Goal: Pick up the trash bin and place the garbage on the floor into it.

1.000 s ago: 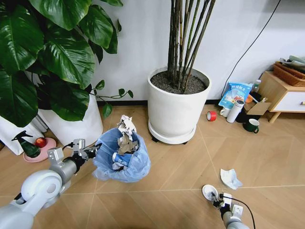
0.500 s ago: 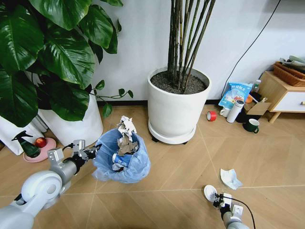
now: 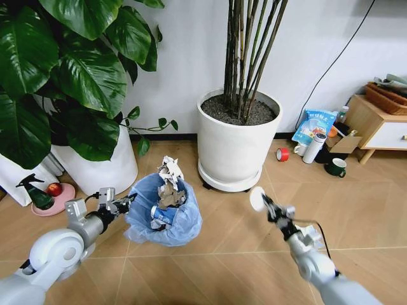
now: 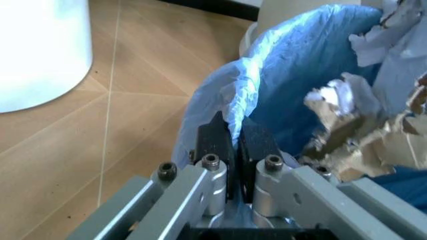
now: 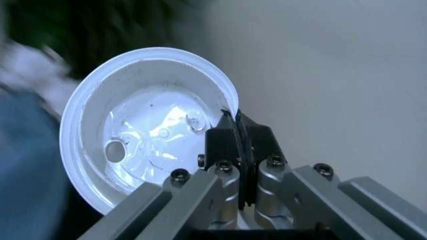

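You've got the floor (image 3: pixel 241 248) nearly clear around the bin (image 3: pixel 166 216), which sits between the two big white pots (image 3: pixel 232 149) and is already stuffed — paper wads, torn cardboard and a crushed blue-white packet stick up past the blue bag. Left gripper (image 3: pixel 121 204) is at the bin's near-left rim; the wrist view shows its fingers (image 4: pixel 215 142) pinched tight on a fold of the liner (image 4: pixel 237 95), so it's got the bag edge, not the hard rim as far as I can tell. Whether the bin is lifted or resting on the planks I can't say. Right gripper (image 3: pixel 264 202) is up in the air to the right of the bin, well apart from it, fingers (image 5: pixel 223 140) clamped on the rim of the white disc (image 5: pixel 143 125) — held edge-on, cup side toward the wrist cam. My read: most litter is in, the disc is off the floor but not over the bin yet. Left to do: drop the disc in; I see a crumpled white paper still on the planks, though the arm hides part of it. The bottle (image 3: pixel 313 148) and mug (image 3: pixel 335 167) by the cabinet aren't yours.
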Controlling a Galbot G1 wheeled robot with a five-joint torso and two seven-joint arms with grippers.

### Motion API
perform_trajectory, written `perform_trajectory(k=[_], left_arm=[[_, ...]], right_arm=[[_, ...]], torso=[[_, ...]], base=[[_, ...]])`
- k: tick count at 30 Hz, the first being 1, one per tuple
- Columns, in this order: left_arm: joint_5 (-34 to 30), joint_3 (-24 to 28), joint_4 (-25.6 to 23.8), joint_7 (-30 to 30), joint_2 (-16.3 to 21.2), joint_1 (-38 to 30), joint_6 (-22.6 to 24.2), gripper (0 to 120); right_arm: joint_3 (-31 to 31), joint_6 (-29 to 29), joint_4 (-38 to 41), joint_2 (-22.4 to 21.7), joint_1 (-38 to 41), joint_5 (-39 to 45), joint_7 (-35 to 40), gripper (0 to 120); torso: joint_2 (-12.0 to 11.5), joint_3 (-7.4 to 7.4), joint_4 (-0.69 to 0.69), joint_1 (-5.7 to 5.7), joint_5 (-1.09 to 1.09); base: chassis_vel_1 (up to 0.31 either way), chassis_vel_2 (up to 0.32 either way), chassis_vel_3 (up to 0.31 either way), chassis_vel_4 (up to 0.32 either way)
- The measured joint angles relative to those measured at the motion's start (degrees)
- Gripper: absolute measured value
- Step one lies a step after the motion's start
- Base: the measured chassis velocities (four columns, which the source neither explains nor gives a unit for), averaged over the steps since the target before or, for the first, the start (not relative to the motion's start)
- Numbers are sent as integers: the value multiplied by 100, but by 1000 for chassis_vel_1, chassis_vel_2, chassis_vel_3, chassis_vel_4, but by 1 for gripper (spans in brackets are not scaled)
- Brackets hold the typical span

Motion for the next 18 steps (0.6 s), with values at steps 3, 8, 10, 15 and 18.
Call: perform_trajectory(k=[3,8,10,15,18], left_arm=[[28,30,-15,20,10,4,0,0],[66,82,-49,43,43,11,1,0],[80,112,-69,60,64,14,1,0],[102,157,-70,80,73,2,2,0],[104,188,-60,95,83,-36,2,0]], right_arm=[[-255,10,67,-11,428,172,-329,0],[-824,9,-29,6,1204,347,-770,0],[-1182,-11,-103,47,1649,500,-945,0],[-1603,-34,-176,111,2077,627,-1102,0],[-1903,-45,-226,131,2314,681,-1219,0]], torso=[[0,1,-1,0,-3],[0,1,0,0,-2],[0,0,0,0,-1],[0,0,0,0,-1],[0,0,0,0,-1]], base=[[0,0,0,0],[0,0,0,0],[0,0,0,0],[0,0,0,0],[0,0,0,0]])
